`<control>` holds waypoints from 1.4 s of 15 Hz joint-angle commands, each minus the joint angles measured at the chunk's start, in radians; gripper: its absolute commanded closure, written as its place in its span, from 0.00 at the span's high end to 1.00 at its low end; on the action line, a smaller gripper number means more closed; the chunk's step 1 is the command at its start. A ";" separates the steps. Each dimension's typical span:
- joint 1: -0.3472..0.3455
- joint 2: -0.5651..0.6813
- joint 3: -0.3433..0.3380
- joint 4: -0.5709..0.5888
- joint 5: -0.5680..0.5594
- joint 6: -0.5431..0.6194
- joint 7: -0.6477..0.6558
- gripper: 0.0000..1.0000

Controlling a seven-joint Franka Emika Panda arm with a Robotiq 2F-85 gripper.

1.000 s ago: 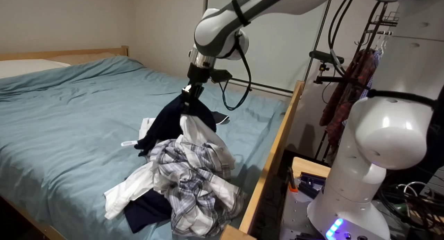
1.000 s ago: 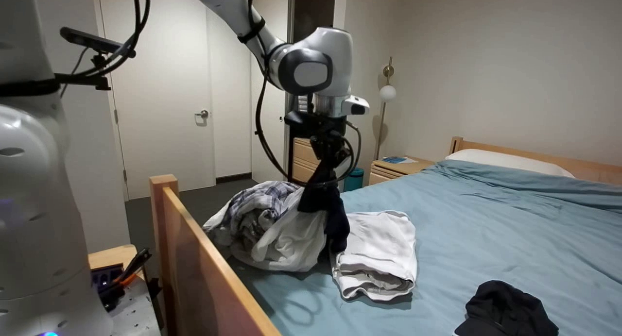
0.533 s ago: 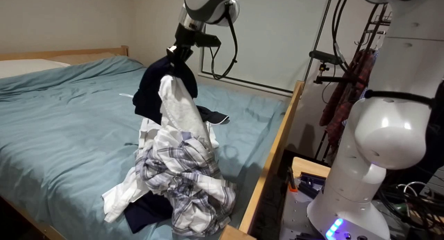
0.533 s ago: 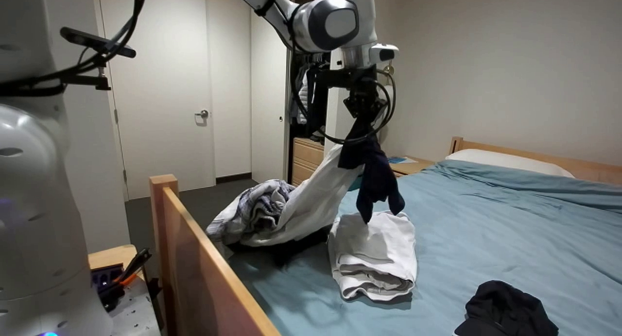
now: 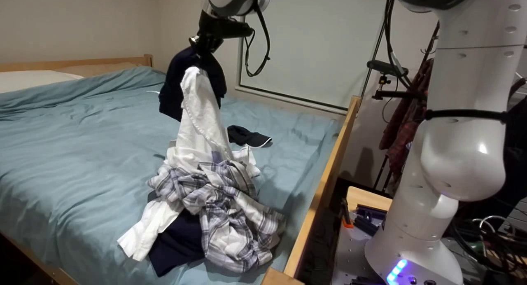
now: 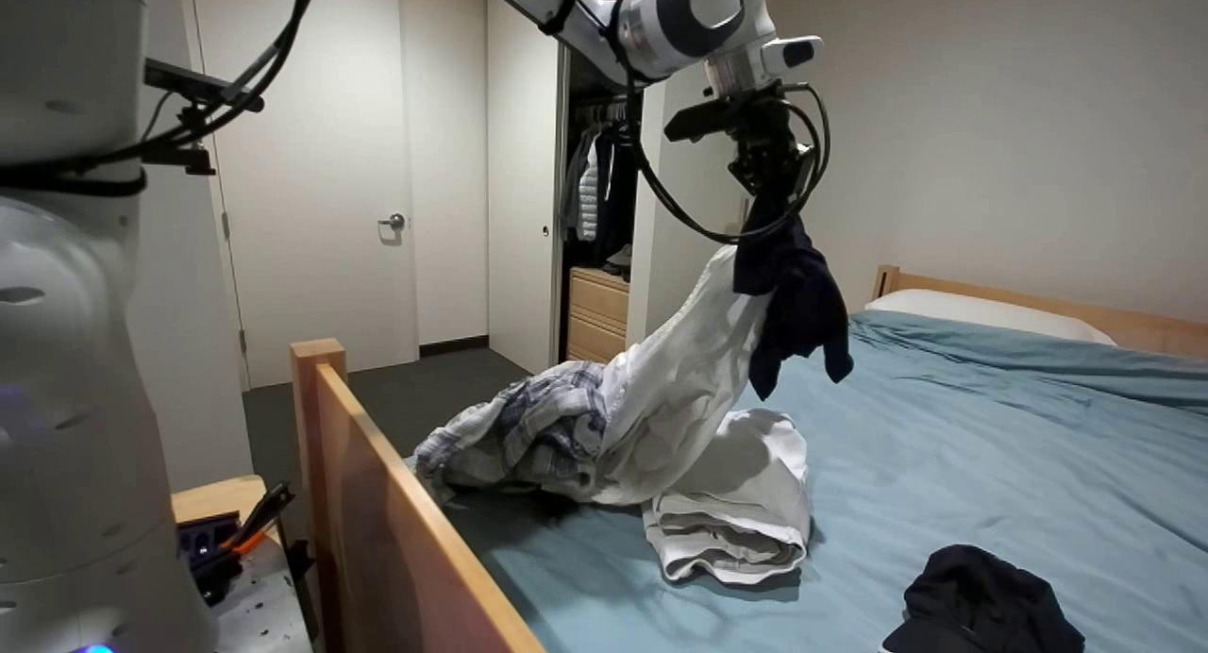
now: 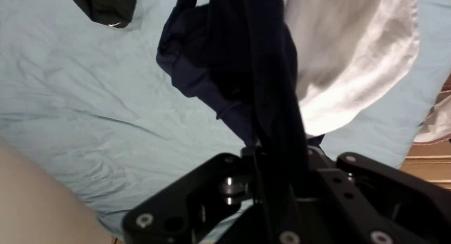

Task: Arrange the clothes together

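In the wrist view, the gripper (image 7: 282,156) is sitting at the bottom of the frame, right of center, its jaws clamping a dark navy garment (image 7: 229,60). In an exterior view, that garment is hanging above the bed, right of center, and a white garment (image 6: 679,389) is slanting up to touch it; the views are not making clear whether the jaws are pinching the white one too. Its lower end is meeting a plaid shirt (image 5: 230,202), lying bunched at lower center in an exterior view, with navy cloth (image 5: 179,241) poking out at its lower left. A folded white garment (image 6: 736,502) is resting on the blue-green sheet (image 6: 944,426), low and right of center, and a black cap (image 6: 981,606) is lying at lower right.
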 commanded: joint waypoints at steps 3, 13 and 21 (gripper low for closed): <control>0.019 0.028 -0.036 -0.082 -0.230 0.038 0.149 0.07; 0.063 0.083 0.099 -0.493 -0.082 0.129 0.051 0.07; 0.064 0.121 0.236 -0.521 0.207 0.048 -0.169 0.59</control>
